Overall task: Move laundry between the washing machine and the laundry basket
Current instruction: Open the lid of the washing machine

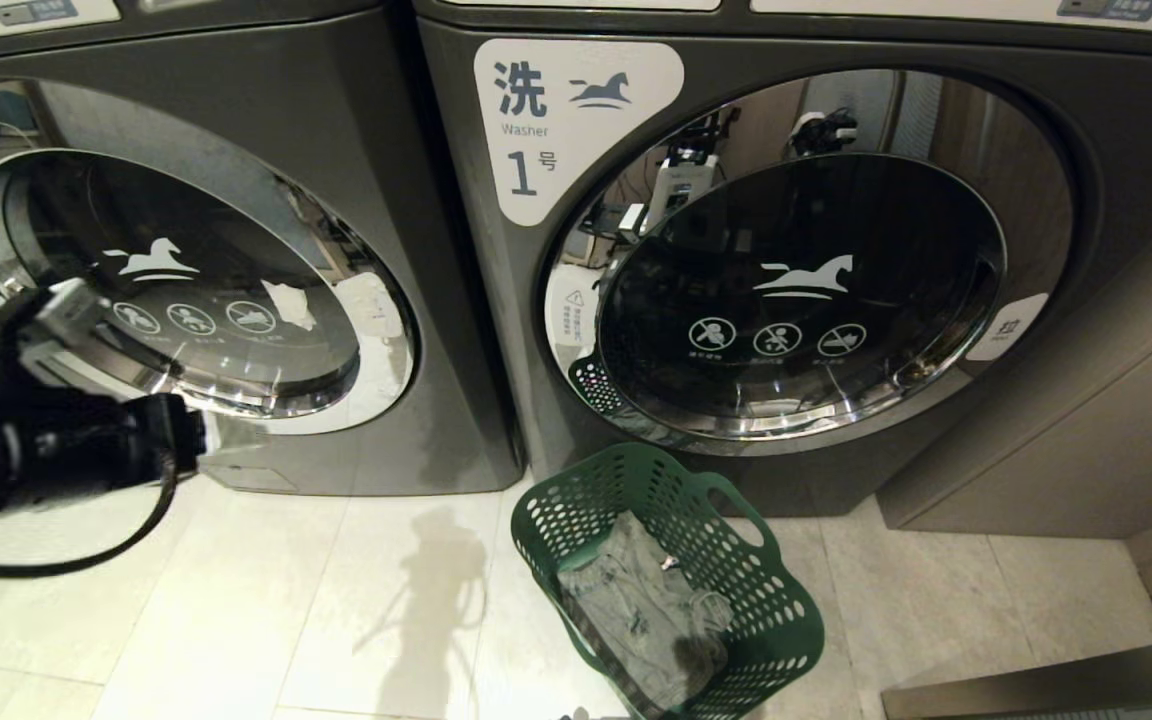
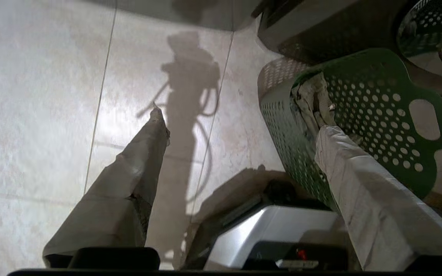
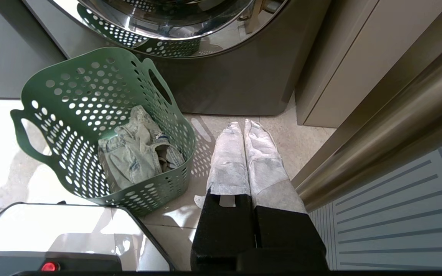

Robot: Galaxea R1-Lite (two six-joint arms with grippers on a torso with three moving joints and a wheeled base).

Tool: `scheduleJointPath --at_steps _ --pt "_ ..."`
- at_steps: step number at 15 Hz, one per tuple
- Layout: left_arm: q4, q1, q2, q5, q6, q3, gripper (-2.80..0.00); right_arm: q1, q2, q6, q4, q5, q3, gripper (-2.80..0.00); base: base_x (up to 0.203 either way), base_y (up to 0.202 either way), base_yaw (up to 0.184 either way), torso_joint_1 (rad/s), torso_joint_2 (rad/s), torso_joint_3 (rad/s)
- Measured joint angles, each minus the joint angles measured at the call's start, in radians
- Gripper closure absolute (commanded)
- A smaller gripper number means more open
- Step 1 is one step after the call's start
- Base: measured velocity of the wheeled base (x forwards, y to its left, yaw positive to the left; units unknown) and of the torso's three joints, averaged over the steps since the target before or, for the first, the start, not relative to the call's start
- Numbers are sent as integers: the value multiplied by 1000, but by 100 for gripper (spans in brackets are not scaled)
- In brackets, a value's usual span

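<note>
Laundry [image 3: 136, 155]: crumpled at bottom of laundry basket [image 3: 71, 96], on floor before machine 1.
Left end effector [image 2: 240, 130]: released, empty, beside basket rim; likely drop done.
Right end effector [image 3: 244, 130]: clenched, empty, parked beside basket.
Washing machine [image 1: 186, 280]: door closed.

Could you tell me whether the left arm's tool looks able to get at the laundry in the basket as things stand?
Probably yes: the left tool is open over the floor beside the laundry basket, whose top is uncovered, with the laundry lying exposed inside.
</note>
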Motion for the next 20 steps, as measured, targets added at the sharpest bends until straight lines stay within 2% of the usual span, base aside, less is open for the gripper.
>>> scheduleJointPath --at_steps 3,5,7,10,12,13,16,18,20 --pt "-278 17 214 -120 60 -28 -280 0 0 0 0 0 0 0 0 0 0 0 0 0" --pt "-471 66 327 -211 78 -30 -280 0 0 0 0 0 0 0 0 0 0 0 0 0" --pt "-625 132 409 -332 106 -34 -280 -1 0 0 0 0 0 0 0 0 0 0 0 0" --pt "-691 180 462 -472 147 -66 -280 0 0 0 0 0 0 0 0 0 0 0 0 0" --pt "-742 190 489 -559 209 -80 -280 0 0 0 0 0 0 0 0 0 0 0 0 0" --pt "-782 186 498 -582 246 -76 -280 0 0 0 0 0 0 0 0 0 0 0 0 0" --pt "-921 177 518 -590 351 -27 -280 0 0 0 0 0 0 0 0 0 0 0 0 0" --pt "-1004 175 524 -589 378 20 -280 0 0 0 0 0 0 0 0 0 0 0 0 0" --pt "-1037 180 524 -588 380 62 -280 0 0 -1 0 0 0 0 0 0 0 0 0 0"
